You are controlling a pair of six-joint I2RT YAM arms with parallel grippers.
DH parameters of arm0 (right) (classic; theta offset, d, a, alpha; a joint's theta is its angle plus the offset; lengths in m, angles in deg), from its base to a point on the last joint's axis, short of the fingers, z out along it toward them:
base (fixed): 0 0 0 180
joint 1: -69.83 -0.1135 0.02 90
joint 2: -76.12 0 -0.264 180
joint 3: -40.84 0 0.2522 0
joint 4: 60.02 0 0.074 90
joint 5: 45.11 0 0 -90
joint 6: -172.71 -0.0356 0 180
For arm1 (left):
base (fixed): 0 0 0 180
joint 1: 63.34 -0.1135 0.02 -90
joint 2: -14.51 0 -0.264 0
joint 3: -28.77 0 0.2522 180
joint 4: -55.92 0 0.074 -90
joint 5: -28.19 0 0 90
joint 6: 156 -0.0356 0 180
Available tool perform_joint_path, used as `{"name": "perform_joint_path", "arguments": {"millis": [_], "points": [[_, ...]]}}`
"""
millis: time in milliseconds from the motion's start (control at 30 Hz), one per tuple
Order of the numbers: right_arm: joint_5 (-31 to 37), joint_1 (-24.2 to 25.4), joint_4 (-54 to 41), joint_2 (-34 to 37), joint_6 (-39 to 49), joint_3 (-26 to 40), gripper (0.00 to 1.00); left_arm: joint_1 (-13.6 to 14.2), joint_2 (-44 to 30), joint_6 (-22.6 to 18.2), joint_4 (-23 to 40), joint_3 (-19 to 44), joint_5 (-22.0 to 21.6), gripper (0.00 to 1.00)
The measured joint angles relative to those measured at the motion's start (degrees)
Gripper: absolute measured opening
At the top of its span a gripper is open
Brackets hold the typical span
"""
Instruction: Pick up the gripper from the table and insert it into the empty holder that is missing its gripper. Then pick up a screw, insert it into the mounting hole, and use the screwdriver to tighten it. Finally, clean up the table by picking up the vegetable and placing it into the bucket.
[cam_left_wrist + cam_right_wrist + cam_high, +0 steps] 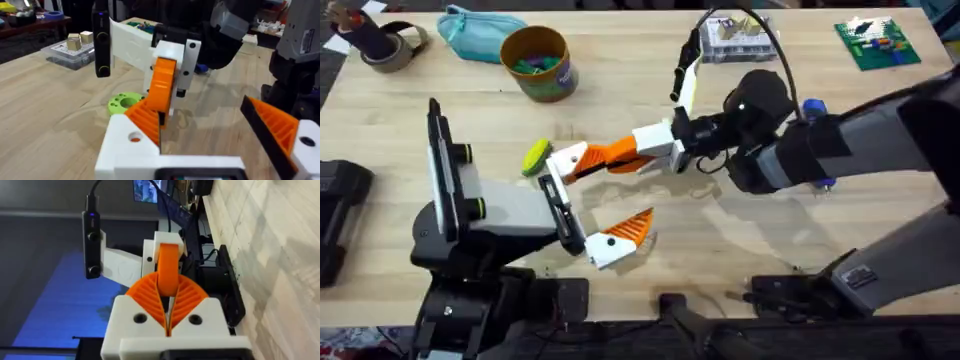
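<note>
Right claw [620, 155] clenched on, seemingly, left claw's [590, 205] orange pad [162, 85], left claw released

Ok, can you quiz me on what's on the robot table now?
1. True or false: the bucket lies tipped on its side.
2. What lies next to the bucket? A) teal pouch B) banana C) cup
3. Fill in: the right end effector is shut on the left end effector's orange ____.
Key: 1 false, it stands upright; 2 A; 3 finger.
</note>
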Motion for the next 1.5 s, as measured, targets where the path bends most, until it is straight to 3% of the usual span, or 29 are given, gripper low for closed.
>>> {"name": "perform_joint_path", "arguments": {"millis": [567,600,800,833,1333,1500], "points": [[0.02,0.00,0.00,0.00,0.00,0.00,0.010,0.00,0.00,0.00,0.00,0.00,0.00,0.987],[0.03,0.02,-0.05,0.00,-0.22,0.00,0.060,0.00,0.00,0.00,0.00,0.00,0.01,0.987],[0.68,-0.66,-0.24,0.00,-0.18,0.00,0.942,0.13,0.00,-0.07,0.07,0.00,0.71,0.986],[0.74,-0.70,-0.24,0.00,-0.28,0.02,0.982,0.13,0.00,-0.07,0.07,0.00,0.87,0.986],[1.07,-0.44,-0.28,0.00,-0.26,0.02,0.993,0.13,0.00,-0.07,0.09,0.00,1.14,0.986],[1.28,3.04,-5.93,-1.09,0.82,0.11,0.994,0.13,0.00,-0.07,0.09,0.00,1.14,0.986]]}}
